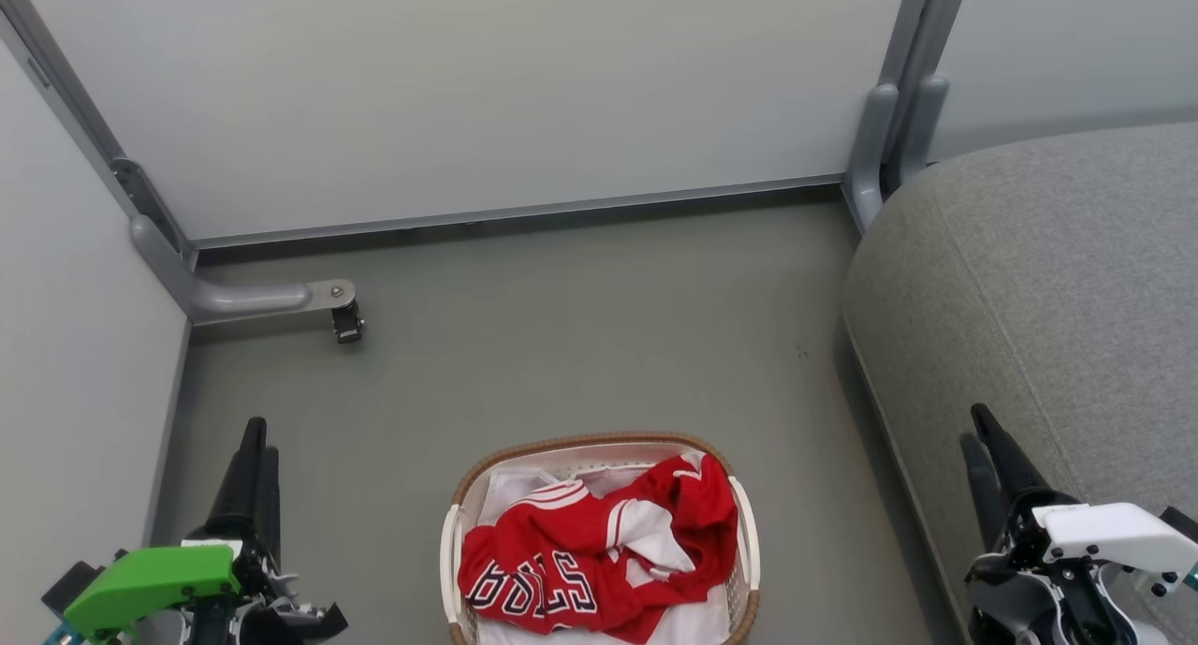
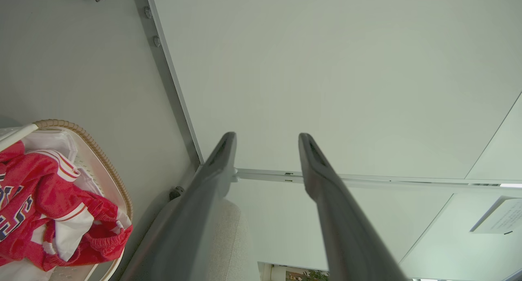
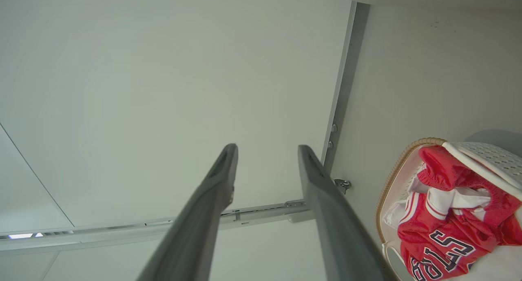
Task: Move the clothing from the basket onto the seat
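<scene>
Two grippers flank the bottom of the head view: the left gripper [image 1: 255, 439] at the lower left and the right gripper [image 1: 973, 425] at the lower right, fingers pointing away from the robot. In each wrist view the left gripper [image 2: 267, 136] and the right gripper [image 3: 267, 147] show their two dark fingers standing parted with a clear gap between them, holding nothing and touching nothing. Between the two, low in the middle of the head view, sits the laundry basket [image 1: 590, 437], oval, white and perforated under a brown woven rim. The clothing [image 1: 599, 551] lies crumpled inside it: red jersey fabric with white stripe trim and navy letters outlined in white, heaped over a plain white cloth [image 1: 510, 486] that peeks out at the far end. The heap is well apart from both grippers. It lies to the right of the left one and to the left of the right one. Grey floor [image 1: 580, 327] stretches beyond the basket. The grey upholstered seat [image 1: 1048, 280] rises on the right, running alongside the right gripper. A metal bracket foot [image 1: 344, 322] and pale wall panels [image 1: 468, 93] close the far side.
</scene>
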You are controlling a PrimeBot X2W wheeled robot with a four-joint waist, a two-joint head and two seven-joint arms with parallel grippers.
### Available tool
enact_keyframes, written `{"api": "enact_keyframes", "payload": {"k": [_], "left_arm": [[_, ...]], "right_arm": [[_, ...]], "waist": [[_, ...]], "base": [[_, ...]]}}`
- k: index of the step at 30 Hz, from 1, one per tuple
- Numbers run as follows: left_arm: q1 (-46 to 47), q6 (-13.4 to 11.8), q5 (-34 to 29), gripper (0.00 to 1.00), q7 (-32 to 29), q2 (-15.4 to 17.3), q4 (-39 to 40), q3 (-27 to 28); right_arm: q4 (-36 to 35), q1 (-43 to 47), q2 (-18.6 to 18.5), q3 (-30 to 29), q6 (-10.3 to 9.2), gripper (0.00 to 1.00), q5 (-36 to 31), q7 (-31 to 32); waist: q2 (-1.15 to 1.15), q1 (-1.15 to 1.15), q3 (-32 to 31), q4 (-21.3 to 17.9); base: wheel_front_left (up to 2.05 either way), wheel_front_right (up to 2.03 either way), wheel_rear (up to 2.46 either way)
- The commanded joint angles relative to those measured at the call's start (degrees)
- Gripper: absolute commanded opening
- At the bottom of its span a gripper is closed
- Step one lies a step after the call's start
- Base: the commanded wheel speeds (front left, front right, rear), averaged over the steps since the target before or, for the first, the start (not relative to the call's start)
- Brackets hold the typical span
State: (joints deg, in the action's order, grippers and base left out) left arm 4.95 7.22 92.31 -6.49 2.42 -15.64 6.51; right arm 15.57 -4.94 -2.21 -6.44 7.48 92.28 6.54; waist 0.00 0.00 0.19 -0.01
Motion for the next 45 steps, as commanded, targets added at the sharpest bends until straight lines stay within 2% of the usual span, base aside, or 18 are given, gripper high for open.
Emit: {"api": "enact_keyframes", "payload": {"k": [1, 6, 19, 32, 45], "left_arm": [[0.43, 0.00, -0.15, 1.00, 0.33, 0.08, 0.19, -0.06], [1.17, 0.02, -3.36, 1.00, 1.80, 0.69, -0.43, -0.79], [2.15, -0.38, -21.91, 1.00, 5.27, 1.26, -1.12, -2.93], [2.97, -2.35, -36.48, 1.00, 8.29, 2.74, -2.61, -6.35], [3.61, -4.56, -47.75, 1.00, 10.87, 5.08, -4.37, -10.89]], "right_arm": [[-0.43, -0.34, -0.22, 0.04, 0.02, 1.00, -0.23, -0.17], [-0.49, -0.81, -1.55, 1.42, 0.02, 1.00, -2.83, -1.74], [-0.44, -2.14, -3.75, 3.15, 0.02, 1.00, -16.48, -5.29], [-0.72, -2.55, -5.68, 5.73, 0.02, 1.00, -29.08, -8.33], [0.51, -3.28, -7.44, 8.80, 0.02, 1.00, -39.08, -10.89]], "waist": [[0.00, 0.00, 0.03, 0.00], [0.00, 0.00, 0.11, 0.04], [0.00, 0.00, 0.41, 0.29], [0.00, 0.00, 0.54, 0.69], [0.00, 0.00, 0.60, 1.09]], "base": [[0.00, 0.00, 0.00], [0.00, 0.00, 0.00], [0.00, 0.00, 0.00], [0.00, 0.00, 0.00], [0.00, 0.00, 0.00]]}}
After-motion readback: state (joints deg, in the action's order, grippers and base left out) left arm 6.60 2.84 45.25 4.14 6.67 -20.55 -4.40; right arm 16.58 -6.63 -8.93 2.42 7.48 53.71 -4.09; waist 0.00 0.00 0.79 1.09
